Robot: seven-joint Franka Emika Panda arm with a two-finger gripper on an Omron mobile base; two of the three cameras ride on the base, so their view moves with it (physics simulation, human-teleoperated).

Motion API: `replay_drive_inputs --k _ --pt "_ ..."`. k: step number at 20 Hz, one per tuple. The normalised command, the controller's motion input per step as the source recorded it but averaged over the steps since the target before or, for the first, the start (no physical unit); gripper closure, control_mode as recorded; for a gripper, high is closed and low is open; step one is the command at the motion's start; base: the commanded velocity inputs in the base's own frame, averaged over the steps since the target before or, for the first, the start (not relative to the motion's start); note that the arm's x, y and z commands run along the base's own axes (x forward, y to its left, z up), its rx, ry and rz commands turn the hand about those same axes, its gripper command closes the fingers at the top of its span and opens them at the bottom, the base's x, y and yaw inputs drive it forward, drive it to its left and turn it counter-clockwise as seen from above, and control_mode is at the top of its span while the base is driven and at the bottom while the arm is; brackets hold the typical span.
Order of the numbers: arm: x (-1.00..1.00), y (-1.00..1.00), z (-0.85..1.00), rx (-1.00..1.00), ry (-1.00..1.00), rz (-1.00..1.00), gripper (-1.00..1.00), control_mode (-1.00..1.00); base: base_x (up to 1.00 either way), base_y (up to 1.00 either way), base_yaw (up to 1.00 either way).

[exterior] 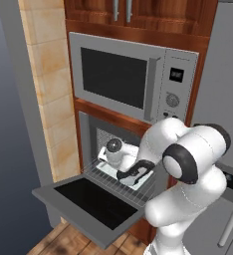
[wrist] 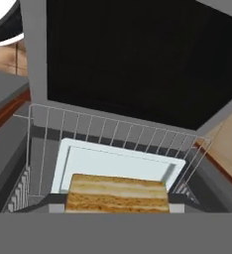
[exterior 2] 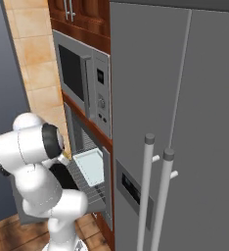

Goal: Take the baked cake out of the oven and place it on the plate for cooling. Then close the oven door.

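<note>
Reaching into the open oven [exterior: 119, 144], the white arm puts its gripper [exterior: 131, 174] low over the wire rack [exterior: 119, 185], seen in the left base view as a dark hand above a white tray [exterior: 141, 174]. Whether the fingers are apart or together cannot be told: the hand is dark and small there, and the fingertips do not show clearly in the hand view. In that hand view the cake [wrist: 116, 193], a layered golden-brown slab, shows at the gripper, at the bottom of the picture, with the white tray [wrist: 119, 163]. The tray rests on the wire rack [wrist: 108, 131], whose thin bars spread out beyond the cake. Past the rack's far edge lies the oven door [wrist: 138, 59], folded down flat, its large black glass window facing up. In the left base view the door [exterior: 88, 201] hangs out level below and in front of the gripper. Above the gripper sits the grey microwave [exterior: 133, 79] with its dark window. In the right base view the tray [exterior 2: 91, 166] shows beside the arm, with a tall grey fridge [exterior 2: 185, 122] to the gripper's right.
</note>
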Motion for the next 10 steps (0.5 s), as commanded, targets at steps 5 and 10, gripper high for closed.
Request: replay_drive_inputs --k 5,10 --pt "-0.15 0.51 1.0 0.0 0.16 0.0 1.0 -1.0 0.0 0.0 0.0" --pt "-0.41 0.43 1.0 0.0 0.17 0.0 1.0 -1.0 0.0 0.0 0.0"
